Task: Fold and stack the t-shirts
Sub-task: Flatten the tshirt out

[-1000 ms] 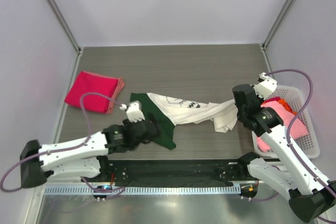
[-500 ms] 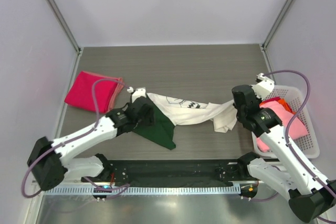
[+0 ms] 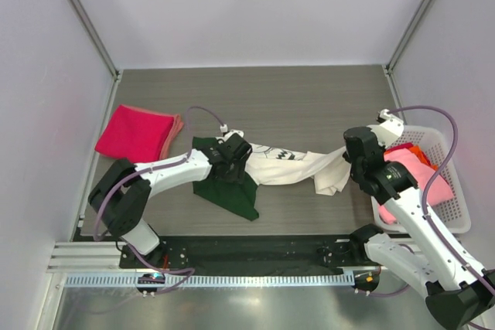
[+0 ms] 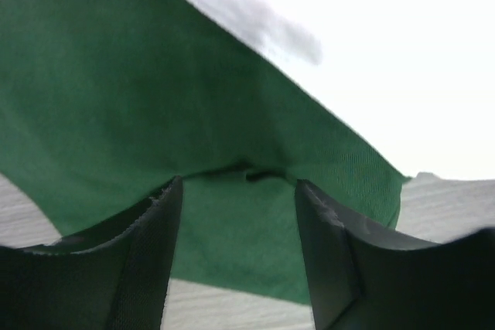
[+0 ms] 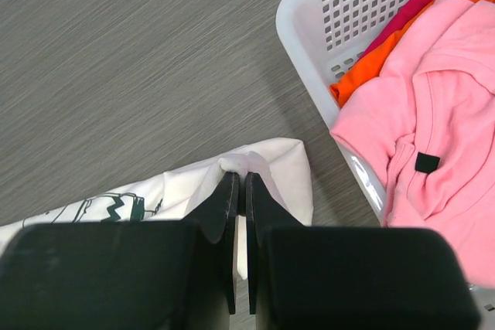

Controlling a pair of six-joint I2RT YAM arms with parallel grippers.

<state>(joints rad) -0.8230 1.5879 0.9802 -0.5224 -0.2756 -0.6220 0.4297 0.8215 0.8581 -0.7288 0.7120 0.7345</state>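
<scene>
The cream-white cloth t-shirt with dark green sleeves and black zigzag print (image 3: 282,161) lies stretched between both claws. The right gripper (image 5: 239,185) pinches its white edge shut, likely for tension; the left gripper (image 4: 237,188), jaws apart, straddles the green sleeve (image 4: 139,90), ready to grab.

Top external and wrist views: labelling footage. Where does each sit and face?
Top external: above, behind, facing down at grey wood-grain table; both arms show.
Left wrist: on left claw, facing dark green cloth sleeve; open fingers show.
Right wrist: on right claw, facing down; fingers pinch cream-white printed t-shirt.
Shared: top and right wrist show white plastic lattice basket.
</scene>
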